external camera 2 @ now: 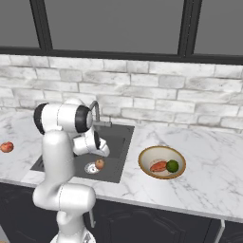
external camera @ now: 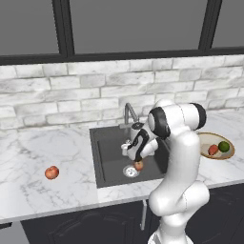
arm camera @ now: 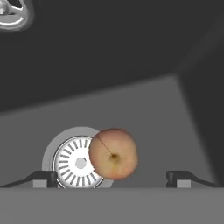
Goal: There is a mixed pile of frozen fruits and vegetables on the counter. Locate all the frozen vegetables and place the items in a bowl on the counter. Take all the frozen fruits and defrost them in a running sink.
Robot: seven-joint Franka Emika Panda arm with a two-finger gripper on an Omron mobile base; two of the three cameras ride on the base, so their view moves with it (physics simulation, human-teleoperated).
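Gripper is down inside the sink, fingers spread wide w/ nothing between them. The hand view shows both fingertips far apart at the bottom, and the red-tan apple lying free on the basin floor, overlapping the right side of the round silver drain. Apple touches neither tip. Stem dimple faces the camera; yellowish patch low on it.

Left base view: same apple sits just right of the drain, near the sink's front edge, w/ the hand directly above it. Faucet rises at the sink's back edge. This view also gives the redder apple alone on the counter, well left of the sink, toward the front edge.

Right base view: the redder apple is barely in at the left edge of frame. The bowl is clearer here, on the counter just right of the sink: red-orange tapered piece and dark green ball lie side by side inside, touching or nearly so. In the left base view the arm hides part of the bowl's rim.
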